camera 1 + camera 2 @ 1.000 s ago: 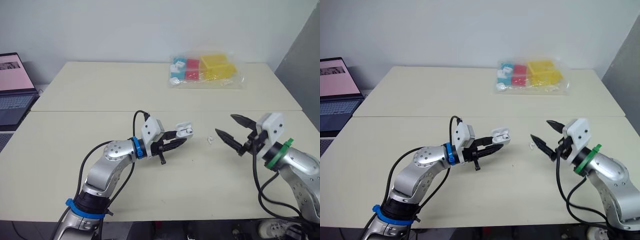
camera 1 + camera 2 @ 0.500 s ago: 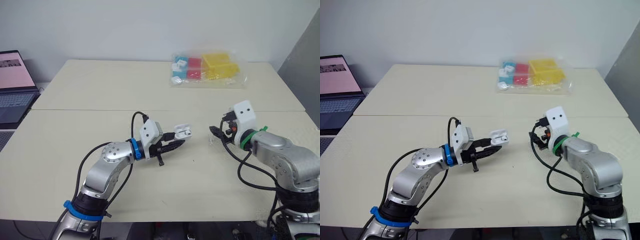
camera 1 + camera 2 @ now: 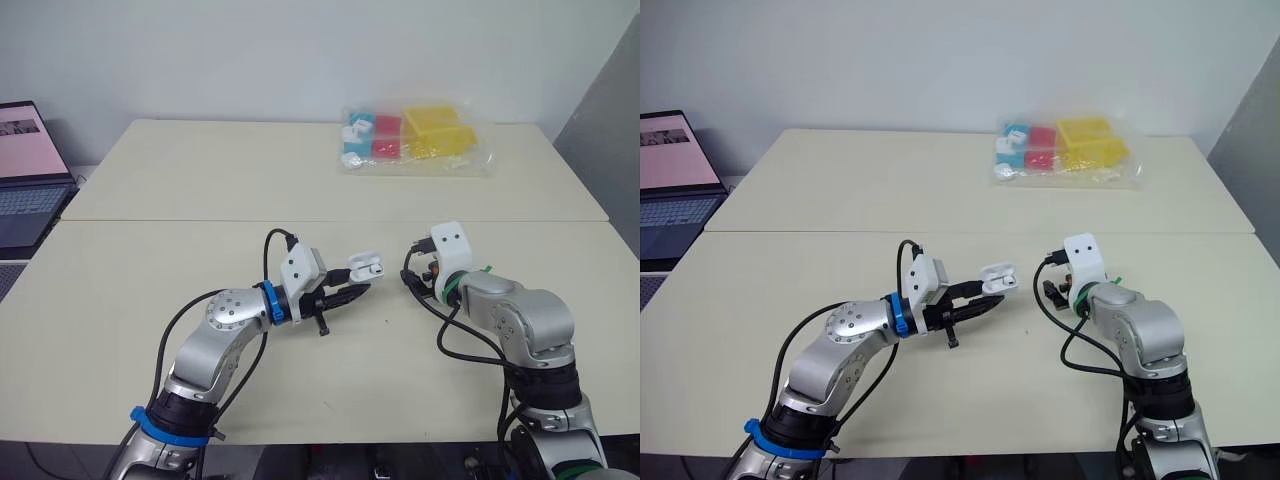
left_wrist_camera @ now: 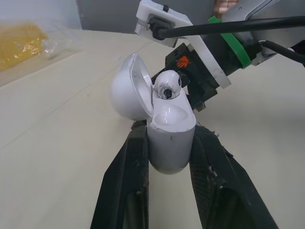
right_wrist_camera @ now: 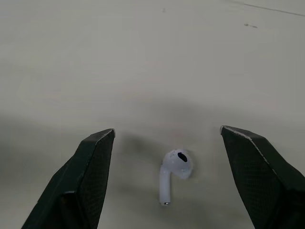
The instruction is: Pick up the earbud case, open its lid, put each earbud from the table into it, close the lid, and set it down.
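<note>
Right pincer [image 5: 167,130]: black fingers spread wide, low over the pale beige table [image 3: 180,190], one tip on each side of the loose white stemmed earbud [image 5: 175,169], touching neither side of it.
Left pincer [image 4: 169,136]: narrow, clamped on the body of the glossy white rounded plastic earbud case [image 4: 170,148], held off the table near the loose earbud.
Case lid [image 4: 126,86]: hinged back, open.
Step in hand: by my reading, picking the second earbud off the table.
Next move calls for: lowering, closing gently on the bud, then carrying it to the free slot; the slick shell may slip.
Count: one case; two earbuds, one seated earbud [image 4: 166,86] in the case and one on the table.
</note>
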